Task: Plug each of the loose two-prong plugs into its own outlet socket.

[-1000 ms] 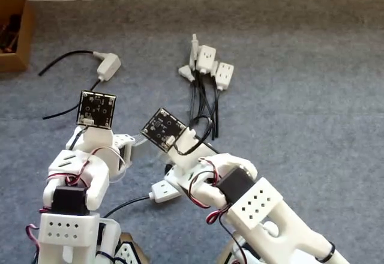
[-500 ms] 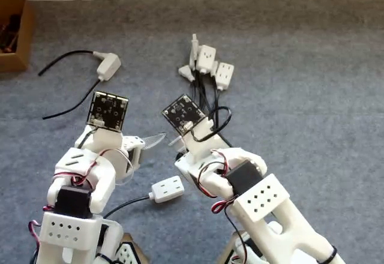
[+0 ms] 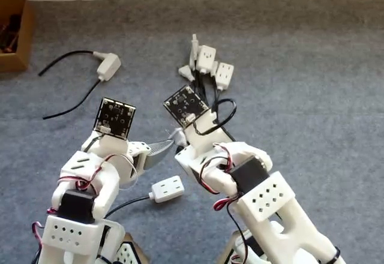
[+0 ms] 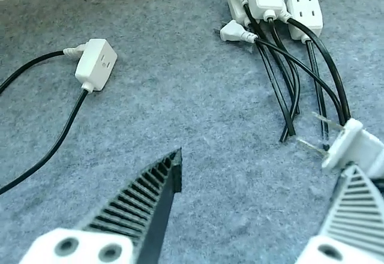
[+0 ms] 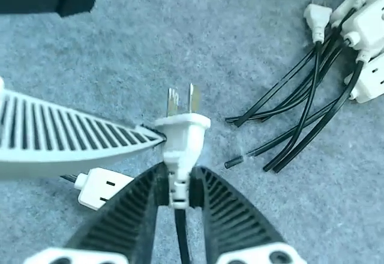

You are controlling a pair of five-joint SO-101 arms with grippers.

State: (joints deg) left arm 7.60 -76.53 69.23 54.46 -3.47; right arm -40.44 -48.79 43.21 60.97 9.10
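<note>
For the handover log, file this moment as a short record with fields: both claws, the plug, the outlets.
right claw: shut on two-prong plug, prongs pointing away from it
left claw: open, its striped finger close against the plug
near outlet: lying on the carpet between the arms, slots bare
outlet cluster: farther out, black cords bunched together
lone outlet: apart, off to the left arm's side
</note>
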